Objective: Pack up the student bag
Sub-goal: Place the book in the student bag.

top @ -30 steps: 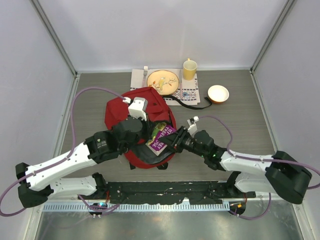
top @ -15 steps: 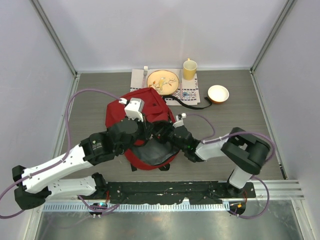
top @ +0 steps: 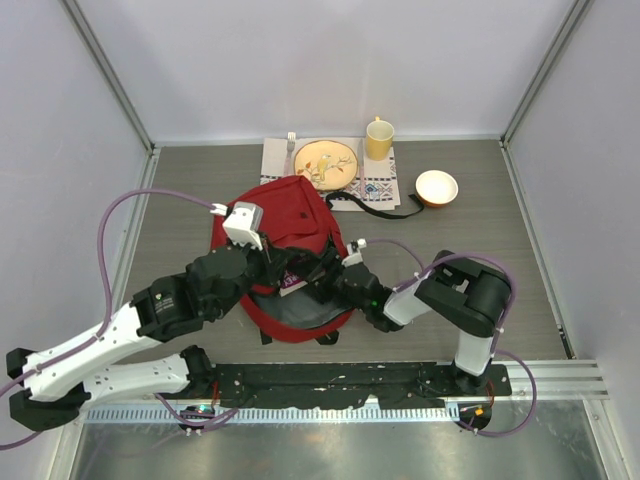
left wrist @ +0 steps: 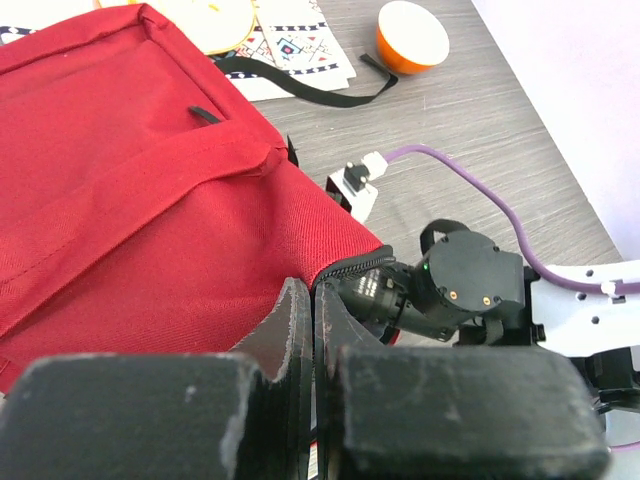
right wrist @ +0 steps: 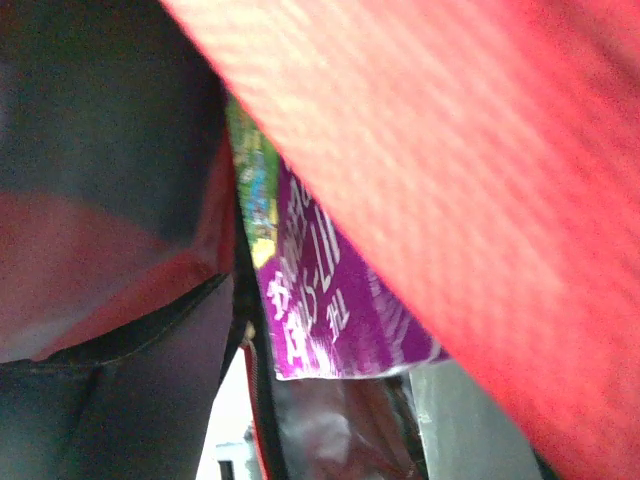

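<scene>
Tabletop (top: pixel 500 260): book (right wrist: pixel 330 310) deeper inside bag (top: pixel 295 205)

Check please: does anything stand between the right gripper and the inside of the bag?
Nothing visible does. The right gripper reaches into the open mouth of the bag, and the left gripper seems to pinch the rim of that mouth. Inside, close before the right wrist camera, lies a purple book.

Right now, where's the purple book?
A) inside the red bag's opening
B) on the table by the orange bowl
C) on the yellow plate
A: the right wrist view shows the purple book under the red flap of the student bag, inside its opening.
</scene>
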`<action>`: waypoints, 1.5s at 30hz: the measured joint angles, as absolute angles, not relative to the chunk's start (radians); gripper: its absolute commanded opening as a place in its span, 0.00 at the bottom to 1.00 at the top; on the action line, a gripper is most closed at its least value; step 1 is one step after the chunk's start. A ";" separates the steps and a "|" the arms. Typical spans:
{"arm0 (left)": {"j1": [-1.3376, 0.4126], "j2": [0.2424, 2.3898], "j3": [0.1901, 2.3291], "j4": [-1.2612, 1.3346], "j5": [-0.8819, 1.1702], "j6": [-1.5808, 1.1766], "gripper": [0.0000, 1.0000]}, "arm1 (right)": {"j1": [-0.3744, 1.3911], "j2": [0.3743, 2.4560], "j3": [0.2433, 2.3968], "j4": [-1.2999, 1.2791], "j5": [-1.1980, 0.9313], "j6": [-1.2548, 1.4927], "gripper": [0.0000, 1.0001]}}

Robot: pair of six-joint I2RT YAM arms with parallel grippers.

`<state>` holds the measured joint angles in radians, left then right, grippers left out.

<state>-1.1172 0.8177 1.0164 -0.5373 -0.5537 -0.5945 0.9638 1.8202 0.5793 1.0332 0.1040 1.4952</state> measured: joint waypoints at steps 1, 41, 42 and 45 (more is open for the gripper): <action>-1.117 0.821 1.016 -0.538 -0.554 -0.595 0.00 | 0.968 1.820 0.556 1.047 0.101 1.496 0.73; -1.117 0.844 0.973 -0.529 -0.551 -0.652 0.00 | 1.000 1.367 0.466 0.672 0.100 1.214 0.65; -1.117 0.844 0.970 -0.529 -0.555 -0.653 0.00 | 1.021 1.281 0.464 0.594 0.116 1.185 0.66; -1.117 0.844 0.967 -0.527 -0.559 -0.657 0.00 | 1.081 1.028 0.463 0.397 0.185 1.128 0.66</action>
<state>-1.1172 0.8436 0.9672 -0.5274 -0.5594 -0.6567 1.0813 1.0275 0.4629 0.3965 0.1848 1.1282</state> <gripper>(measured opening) 0.014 0.657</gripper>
